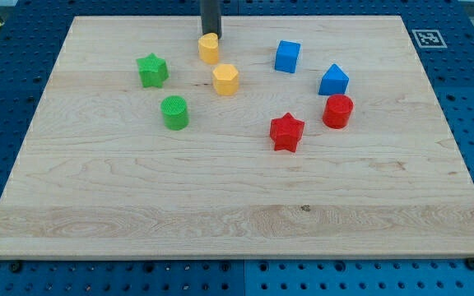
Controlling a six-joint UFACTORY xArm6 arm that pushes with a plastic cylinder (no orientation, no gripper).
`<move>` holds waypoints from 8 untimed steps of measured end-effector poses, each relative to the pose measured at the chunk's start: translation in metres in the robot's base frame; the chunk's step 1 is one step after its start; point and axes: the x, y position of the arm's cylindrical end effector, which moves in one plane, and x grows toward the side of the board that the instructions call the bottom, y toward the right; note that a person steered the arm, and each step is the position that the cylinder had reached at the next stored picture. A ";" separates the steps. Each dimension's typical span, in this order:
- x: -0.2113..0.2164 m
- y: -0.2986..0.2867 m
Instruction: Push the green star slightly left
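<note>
My tip [211, 35] sits just behind yellow block [209, 48] near desk [220, 214] top edge. No jaws on me, just a rod. Green star [152, 70] lies well to view's left, w/ green cylinder [174, 112] below it.

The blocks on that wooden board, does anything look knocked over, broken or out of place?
Nothing stands out. All eight blocks sit flat and apart on the wooden board, none tipped or chipped. My tip is at the view's top, right behind one yellow block, well to the right of the green star.
</note>
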 end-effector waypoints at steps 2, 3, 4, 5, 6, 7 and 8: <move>0.000 -0.051; 0.007 -0.060; 0.026 -0.045; 0.074 -0.043; 0.105 -0.043; 0.101 -0.048; 0.090 -0.079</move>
